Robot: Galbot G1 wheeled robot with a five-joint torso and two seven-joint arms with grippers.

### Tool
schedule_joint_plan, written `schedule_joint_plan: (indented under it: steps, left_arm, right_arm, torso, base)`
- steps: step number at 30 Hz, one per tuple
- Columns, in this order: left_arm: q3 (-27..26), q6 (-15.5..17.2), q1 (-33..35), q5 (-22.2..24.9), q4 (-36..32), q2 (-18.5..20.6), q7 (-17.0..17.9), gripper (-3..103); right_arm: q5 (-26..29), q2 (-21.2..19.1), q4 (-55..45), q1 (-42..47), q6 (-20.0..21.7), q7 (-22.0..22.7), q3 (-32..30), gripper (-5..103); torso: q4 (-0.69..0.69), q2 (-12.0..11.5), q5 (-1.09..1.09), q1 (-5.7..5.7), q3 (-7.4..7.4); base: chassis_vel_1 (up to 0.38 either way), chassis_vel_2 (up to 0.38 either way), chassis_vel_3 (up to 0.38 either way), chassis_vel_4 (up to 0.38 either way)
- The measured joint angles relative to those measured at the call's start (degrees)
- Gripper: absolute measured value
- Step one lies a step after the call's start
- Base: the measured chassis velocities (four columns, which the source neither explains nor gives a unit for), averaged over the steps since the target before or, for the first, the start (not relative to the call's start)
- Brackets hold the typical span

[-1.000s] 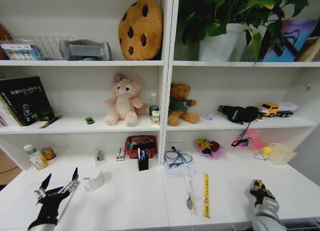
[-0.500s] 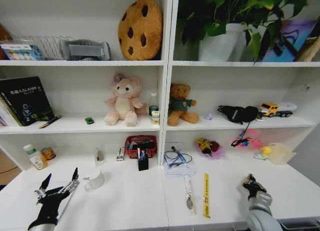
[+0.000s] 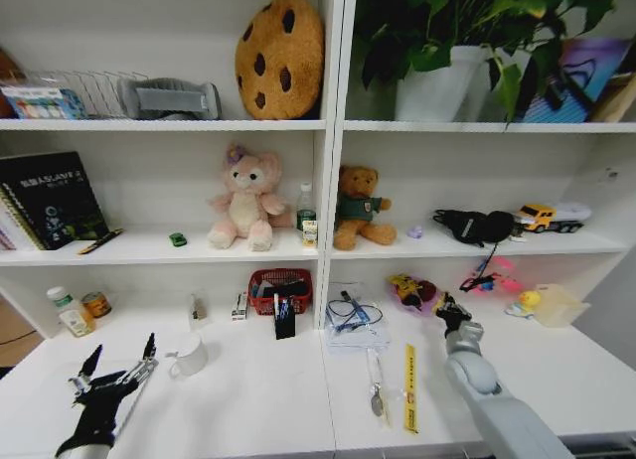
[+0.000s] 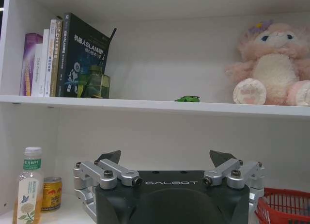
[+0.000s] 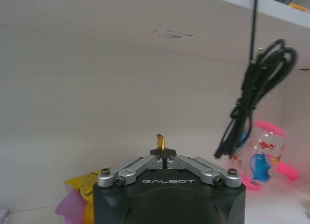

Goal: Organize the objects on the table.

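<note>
Nearest the robot, the left gripper (image 3: 119, 365) hovers well above the front left of the table (image 3: 258, 409), its 2 fingers spread wide apart with nothing between them — a waiting pose, kept clear of the white mug (image 3: 191, 356) just beside it.

The right gripper (image 3: 446, 307) is reached forward over the table's right half, fingertips pressed together and carrying a small yellow-gold item. In its wrist view the tips meet at a point aimed toward the back wall, where a yellow and pink packet (image 5: 77, 197) lies low and a black cable (image 5: 252, 98) dangles from the shelf above. That forward reach, by my reading, puts it on approach to the clutter at the back of the desk near the colourful toy pile (image 3: 415, 292), though where the item will go cannot be told.

Between the arms, a spoon (image 3: 376, 384) and a yellow strip (image 3: 409, 387) lie flat side by side near the front edge. Further back stand a black pen holder (image 3: 284, 318) with blue-capped pens, a red basket (image 3: 280, 285) behind it, and a bagged coil of cable (image 3: 353, 320).

On the shelf above, the tiny green toy car (image 3: 178, 239) sits well left of the pink plush (image 3: 243, 201) — also visible in the left wrist view (image 4: 187, 99). No laptop can be made out.
</note>
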State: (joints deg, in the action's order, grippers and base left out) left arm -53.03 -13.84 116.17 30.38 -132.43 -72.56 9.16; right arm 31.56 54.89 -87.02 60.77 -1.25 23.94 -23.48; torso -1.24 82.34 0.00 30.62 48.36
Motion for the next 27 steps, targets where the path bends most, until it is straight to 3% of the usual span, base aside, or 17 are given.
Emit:
schedule_joint_plan:
  steps: [7,15,16,18,19,22,27]
  left_arm:
    - [0.0,0.0,0.0,0.0,0.0,0.0,0.0,100]
    - [0.0,0.0,0.0,0.0,0.0,0.0,0.0,100]
    - [0.0,0.0,0.0,0.0,0.0,0.0,0.0,100]
    - [0.0,0.0,0.0,0.0,0.0,0.0,0.0,100]
    - [0.0,0.0,0.0,0.0,0.0,0.0,0.0,100]
    - [0.0,0.0,0.0,0.0,0.0,0.0,0.0,100]
    - [0.0,0.0,0.0,0.0,0.0,0.0,-0.01,100]
  right_arm:
    - [0.17,0.19,4.74,-6.1,0.41,0.0,4.89,0]
    - [0.47,-0.1,8.67,-9.72,0.09,0.21,5.95,-3]
    - [0.73,-0.4,9.88,-10.64,-0.12,0.09,5.95,8]
    - [0.82,-0.53,10.53,-11.09,-0.36,-0.09,5.95,8]
    - [1.03,-0.76,11.19,-11.5,-0.71,-0.7,6.02,19]
    - [1.11,-0.93,11.2,-11.4,-0.97,-1.29,6.04,24]
    - [1.1,-1.79,5.45,-5.41,-3.45,-3.52,3.6,46]
  torso:
    - [0.01,0.0,0.0,0.0,0.0]
    - [0.0,0.0,0.01,0.0,0.0]
    - [0.0,0.0,0.0,0.0,-0.01]
    - [0.0,0.0,0.0,0.0,0.0]
    - [0.0,0.0,0.0,0.0,-0.01]
    - [0.0,0.0,0.01,0.0,0.0]
    - [0.02,0.0,0.01,0.0,-0.01]
  base:
    - [0.0,0.0,0.0,0.0]
    - [0.0,0.0,0.0,0.0]
    - [0.0,0.0,0.0,0.0]
    - [0.0,0.0,0.0,0.0]
    - [0.0,0.0,0.0,0.0]
    - [0.0,0.0,0.0,0.0]
    - [0.0,0.0,0.0,0.0]
